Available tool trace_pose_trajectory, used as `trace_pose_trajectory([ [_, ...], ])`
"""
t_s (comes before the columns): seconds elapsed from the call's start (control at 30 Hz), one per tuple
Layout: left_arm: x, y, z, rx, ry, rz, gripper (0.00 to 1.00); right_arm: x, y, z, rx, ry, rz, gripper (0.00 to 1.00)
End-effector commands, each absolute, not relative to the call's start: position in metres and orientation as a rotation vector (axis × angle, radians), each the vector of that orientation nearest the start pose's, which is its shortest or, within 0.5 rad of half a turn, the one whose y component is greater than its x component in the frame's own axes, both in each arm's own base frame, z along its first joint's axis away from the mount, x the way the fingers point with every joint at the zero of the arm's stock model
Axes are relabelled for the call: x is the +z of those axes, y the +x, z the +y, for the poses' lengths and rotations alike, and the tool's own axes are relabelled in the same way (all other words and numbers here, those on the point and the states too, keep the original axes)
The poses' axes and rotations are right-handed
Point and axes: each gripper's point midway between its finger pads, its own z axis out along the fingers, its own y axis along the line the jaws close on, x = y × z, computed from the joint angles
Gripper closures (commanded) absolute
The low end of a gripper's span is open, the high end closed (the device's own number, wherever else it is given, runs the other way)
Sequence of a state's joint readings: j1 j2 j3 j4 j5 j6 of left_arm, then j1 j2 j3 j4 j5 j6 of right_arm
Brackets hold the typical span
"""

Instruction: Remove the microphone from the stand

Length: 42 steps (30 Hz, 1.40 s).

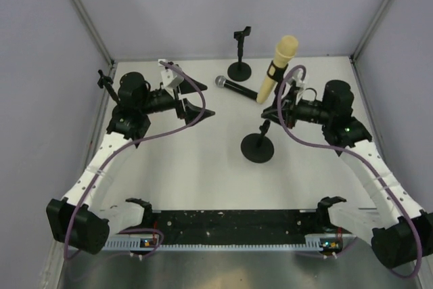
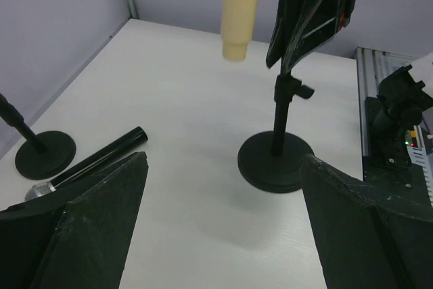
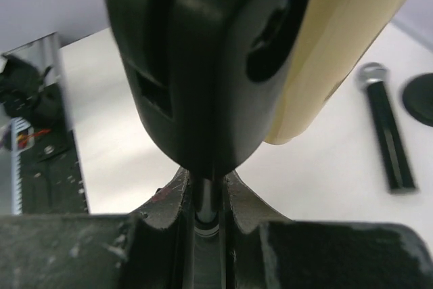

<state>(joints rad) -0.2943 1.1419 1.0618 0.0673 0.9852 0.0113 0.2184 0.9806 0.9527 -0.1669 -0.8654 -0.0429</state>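
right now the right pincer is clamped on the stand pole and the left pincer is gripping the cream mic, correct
No: the left pincer is open and clear of the cream mic, as the left wrist view shows. The right pincer is indeed clamped on the stand pole.

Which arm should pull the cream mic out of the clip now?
Left. The left fingers are open, empty and face the cream microphone; the right fingers are clamped shut on the stand pole, steadying it.
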Motion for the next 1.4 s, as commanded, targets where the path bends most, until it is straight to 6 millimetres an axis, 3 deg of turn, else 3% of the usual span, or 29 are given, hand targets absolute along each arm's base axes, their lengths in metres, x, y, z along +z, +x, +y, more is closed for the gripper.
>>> trace_pose_trajectory([
  [0.0, 0.374, 0.252, -0.245, -1.081, 1.073, 1.253, 0.01, 0.342, 0.234, 0.244, 1.006, -1.076, 1.366, 1.0],
  [0.3, 0.355, 0.252, -0.252, -1.115, 1.102, 1.258, 0.01, 0.322, 0.198, 0.308, 1.127, -1.386, 1.219, 1.0],
  [0.43, 0.348, 0.253, -0.254, -1.13, 1.114, 1.265, 0.01, 0.314, 0.193, 0.326, 1.13, -1.469, 1.165, 1.0],
  [0.53, 0.339, 0.251, -0.255, -1.152, 1.13, 1.274, 0.01, 0.303, 0.203, 0.335, 1.109, -1.495, 1.157, 1.0],
  [0.63, 0.327, 0.243, -0.255, -1.17, 1.184, 1.247, 0.01, 0.283, 0.207, 0.338, 1.096, -1.522, 1.18, 1.0],
  [0.73, 0.319, 0.235, -0.255, -1.208, 1.221, 1.231, 0.01, 0.276, 0.204, 0.337, 1.094, -1.52, 1.162, 1.0],
  [1.03, 0.315, 0.231, -0.259, -1.283, 1.204, 1.207, 0.01, 0.282, 0.186, 0.333, 1.16, -1.51, 1.11, 1.0],
  [1.23, 0.321, 0.23, -0.26, -1.299, 1.167, 1.176, 0.12, 0.292, 0.17, 0.333, 1.277, -1.507, 1.081, 1.0],
  [1.3, 0.322, 0.229, -0.26, -1.303, 1.171, 1.174, 0.19, 0.293, 0.169, 0.333, 1.288, -1.502, 1.082, 1.0],
  [1.37, 0.322, 0.227, -0.26, -1.31, 1.176, 1.173, 0.19, 0.292, 0.17, 0.333, 1.283, -1.499, 1.09, 1.0],
])
